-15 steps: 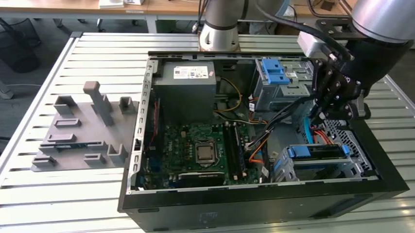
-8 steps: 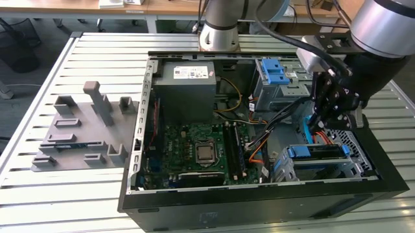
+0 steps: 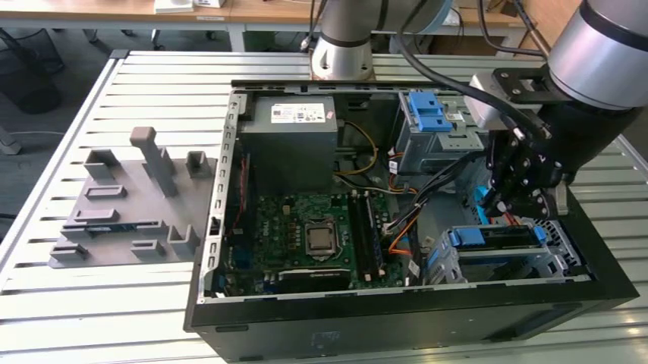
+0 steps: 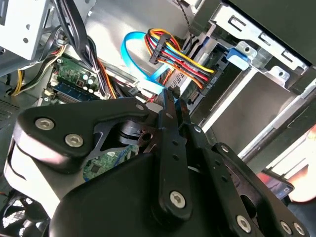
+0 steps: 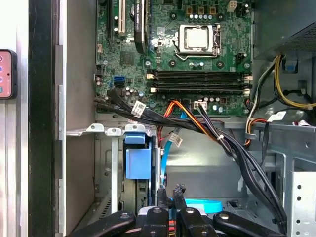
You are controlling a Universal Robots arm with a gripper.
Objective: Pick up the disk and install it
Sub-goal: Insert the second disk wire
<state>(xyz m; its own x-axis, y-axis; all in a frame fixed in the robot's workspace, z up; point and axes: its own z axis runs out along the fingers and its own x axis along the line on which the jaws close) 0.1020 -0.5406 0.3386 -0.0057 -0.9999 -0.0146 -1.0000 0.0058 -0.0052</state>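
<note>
Inside the open computer case point(image 3: 405, 303), at its corner on the exterior view's right, the gripper point(image 5: 168, 193) hangs over the lower drive bay with its two slim fingertips point(image 4: 170, 106) drawn close together and nothing between them. The disk point(image 3: 493, 237), in its blue carrier frame, sits in that bay just under the gripper, seemingly already slid in. The risk I see is the cabling: a bundle of red, yellow and black power wires point(image 4: 180, 57) and a blue data cable point(image 4: 143, 64) run right beside the fingertips, so any sideways drift could snag a wire or tug its connector. Pressing down off-centre could also skew the carrier against the metal drive cage point(image 4: 261, 47).
</note>
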